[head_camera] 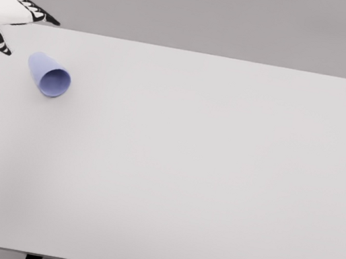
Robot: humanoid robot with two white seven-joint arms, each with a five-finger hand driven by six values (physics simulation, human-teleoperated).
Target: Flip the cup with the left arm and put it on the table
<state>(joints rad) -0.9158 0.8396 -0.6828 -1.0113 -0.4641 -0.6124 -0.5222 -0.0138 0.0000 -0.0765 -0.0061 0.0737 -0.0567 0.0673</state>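
blue cup (48, 74) on its side, just right-below left hand (8, 16)

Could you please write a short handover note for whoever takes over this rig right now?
Left hand: open, fingers spread, at the table's far left edge, just up and left of the cup, not touching it.
Right hand: out of view.
Cup: blue, lying on its side on the table, far left, mouth facing toward the camera and right.
Done: nothing yet; cup not grasped.
Left: grasp the cup with the left hand, flip it, set it on the table.
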